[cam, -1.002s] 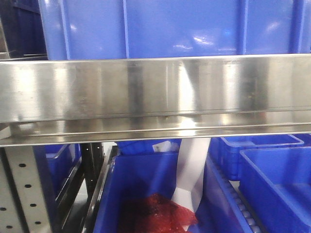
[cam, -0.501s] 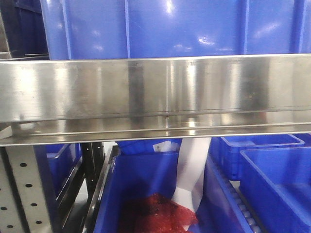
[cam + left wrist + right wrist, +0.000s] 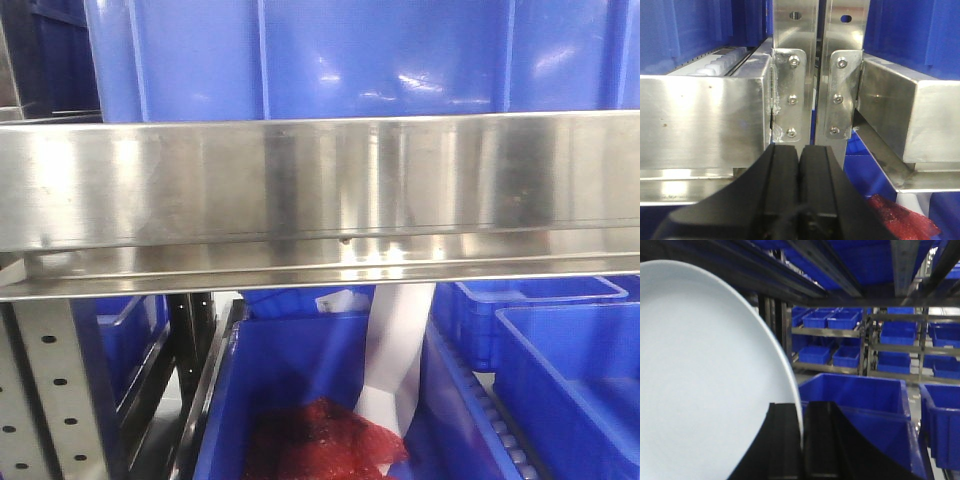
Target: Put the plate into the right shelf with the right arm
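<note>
**Plate clamped on edge in the right gripper**

Front view: we see the shelf (image 3: 320, 190) as a broad brushed-steel edge that crosses the frame from 9 to 3 o'clock. A top bin (image 3: 350, 55), blue, sits on it at 12 o'clock. At 7 o'clock a perforated upright (image 3: 35, 400) stands under the edge. At 6 o'clock a low bin (image 3: 290, 360) holds red mesh (image 3: 320, 440). A white strip (image 3: 395, 350) hangs down into that bin, ending just beside the mesh at its 1 o'clock. Side bins (image 3: 570, 380) fill the 4 o'clock corner.

Left wrist view: the left gripper (image 3: 800, 165) sits at 6 o'clock, its two black fingers pressed flat together with nothing between them. Beyond it, at 12 o'clock, twin posts (image 3: 795, 50) of steel stand side by side, each with a bolted bracket (image 3: 790, 97). Steel beams (image 3: 700, 125) run off toward 9 and 3 o'clock. Red mesh (image 3: 900, 220) shows at 5 o'clock.

Right wrist view: the right gripper (image 3: 802, 440) at 6 o'clock clamps the plate (image 3: 705, 380) by its rim. The plate stands on edge, and its pale face fills the frame from 7 to 11 o'clock. Dark rails (image 3: 805, 280) run overhead at 12 o'clock. A near bin (image 3: 860, 400) lies at 4 o'clock, and far racks (image 3: 840, 340) of blue bins stand at 2 o'clock. We cannot tell here whether the plate touches the shelf.
</note>
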### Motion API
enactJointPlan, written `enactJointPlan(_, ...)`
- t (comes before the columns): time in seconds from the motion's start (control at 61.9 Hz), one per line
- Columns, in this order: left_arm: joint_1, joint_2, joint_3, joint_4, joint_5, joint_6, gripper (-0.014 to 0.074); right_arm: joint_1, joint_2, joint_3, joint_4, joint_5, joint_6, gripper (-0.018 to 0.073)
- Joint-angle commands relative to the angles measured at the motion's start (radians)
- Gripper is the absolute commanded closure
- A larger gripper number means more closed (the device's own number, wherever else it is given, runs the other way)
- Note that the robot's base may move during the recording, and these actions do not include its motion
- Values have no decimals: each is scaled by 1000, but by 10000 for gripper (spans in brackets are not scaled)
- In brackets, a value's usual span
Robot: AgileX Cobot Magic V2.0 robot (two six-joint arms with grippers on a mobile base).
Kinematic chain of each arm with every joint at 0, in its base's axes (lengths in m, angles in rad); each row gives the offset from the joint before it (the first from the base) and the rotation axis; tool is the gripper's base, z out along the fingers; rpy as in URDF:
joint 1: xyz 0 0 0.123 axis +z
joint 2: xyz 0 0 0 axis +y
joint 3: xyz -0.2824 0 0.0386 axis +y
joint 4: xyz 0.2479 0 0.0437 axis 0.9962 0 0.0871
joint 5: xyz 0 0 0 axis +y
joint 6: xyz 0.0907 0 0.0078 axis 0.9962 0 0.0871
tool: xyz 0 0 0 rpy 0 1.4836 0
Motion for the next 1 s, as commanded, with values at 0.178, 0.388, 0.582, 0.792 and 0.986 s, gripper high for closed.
enactJointPlan(0.178, -9, -7, 8, -6, -88, -3, 643, -2, 222, -146, 4, -102, -9, 491)
enactJointPlan(0.388, -9, -7, 8, -6, -88, -3, 643, -2, 296, -185, 4, -21, -9, 127)
enactJointPlan(0.582, -9, -7, 8, -6, -88, -3, 643, -2, 297, -185, 4, -30, -9, -74)
enactJointPlan(0.792, -9, -7, 8, -6, -88, -3, 643, -2, 248, -185, 4, 35, -9, -74)
enactJointPlan(0.986, -9, -7, 8, -6, -88, -3, 643, -9, 99, -185, -3, 254, -9, -60)
